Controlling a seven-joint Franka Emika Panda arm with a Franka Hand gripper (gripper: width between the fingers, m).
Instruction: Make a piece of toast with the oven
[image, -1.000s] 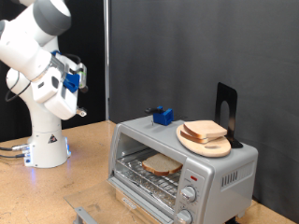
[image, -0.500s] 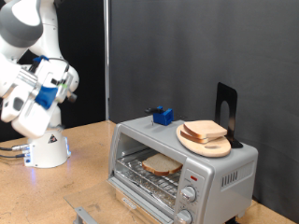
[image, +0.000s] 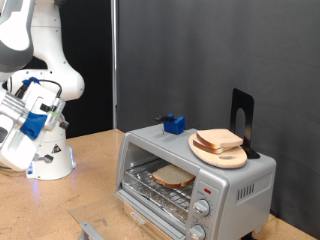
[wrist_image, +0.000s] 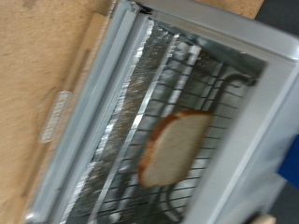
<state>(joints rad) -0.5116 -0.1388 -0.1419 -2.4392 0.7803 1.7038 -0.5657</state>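
The piece of toast (image: 172, 177) lies flat on the wire rack inside the oven (image: 240, 180), whose door is open. In the wrist view the toast (wrist_image: 177, 147) shows pale with a brown crust on the rack, behind the lowered door (wrist_image: 79, 112). My gripper (image: 50, 112) hangs far off at the exterior view's left, beside the robot base, well away from the oven. Its fingers do not show in the wrist view, and nothing is seen between them.
On top of the oven a round wooden board (image: 232, 158) carries two stacked bread slices (image: 218, 139). A small blue object (image: 175, 124) and a black stand (image: 243, 118) also sit on the oven top. Two knobs (image: 202, 210) and a red light (image: 207, 189) are on the oven's front.
The arm has swung down and towards the exterior view's left, carrying the gripper further from the oven. The toast, the oven and the board have not moved.
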